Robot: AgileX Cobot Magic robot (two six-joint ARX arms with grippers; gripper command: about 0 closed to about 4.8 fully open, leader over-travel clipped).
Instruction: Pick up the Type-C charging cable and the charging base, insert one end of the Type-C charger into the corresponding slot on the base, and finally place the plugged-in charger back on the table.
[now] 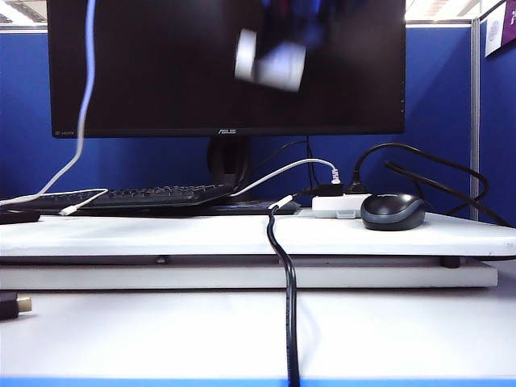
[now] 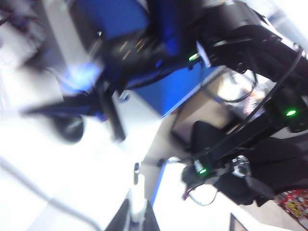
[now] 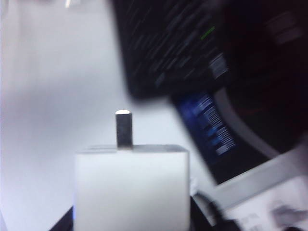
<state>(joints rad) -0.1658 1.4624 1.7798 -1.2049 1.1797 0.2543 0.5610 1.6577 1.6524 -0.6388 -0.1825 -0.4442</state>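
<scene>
Left gripper clamps Type-C charging cable; right gripper grips charging base above table.

The right claw grips the charging base, prong up.

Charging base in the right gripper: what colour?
White; the charging base shows best in the right wrist view.

A blue partition wall is standing behind the desk, a metal post running up its right side. A dark ASUS monitor is filling the upper middle, with ceiling lights glowing above the partition's top edge.
</scene>
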